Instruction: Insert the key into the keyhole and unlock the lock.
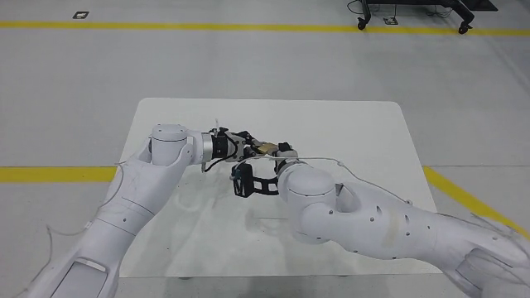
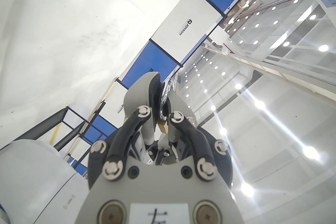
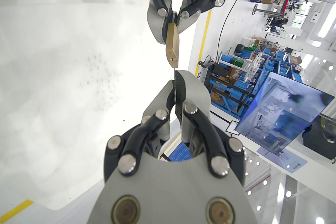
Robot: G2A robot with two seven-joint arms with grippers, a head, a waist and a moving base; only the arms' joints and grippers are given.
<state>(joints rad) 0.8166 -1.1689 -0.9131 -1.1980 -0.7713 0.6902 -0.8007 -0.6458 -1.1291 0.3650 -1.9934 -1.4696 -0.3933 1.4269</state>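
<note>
The left gripper [image 3: 170, 26] clamps the brass padlock [image 3: 172, 45] over the table [image 1: 348, 124]; the right gripper [image 3: 175, 83] pinches the key [image 3: 174, 72], tip at the keyhole [image 3: 172, 59]. Stiff, smooth metal, probably slippery: hold the key's head firmly.

The left hand [image 2: 162, 87] pinches the brass lock [image 2: 163, 128], its steel shackle [image 2: 165, 97] between the fingers [image 2: 140, 93].

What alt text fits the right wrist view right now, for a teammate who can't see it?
The right end effector is shut on a thin key, whose tip meets the keyhole of a brass lock. The left end effector, facing it, is shut on the lock's other end, both above the white table.
</note>
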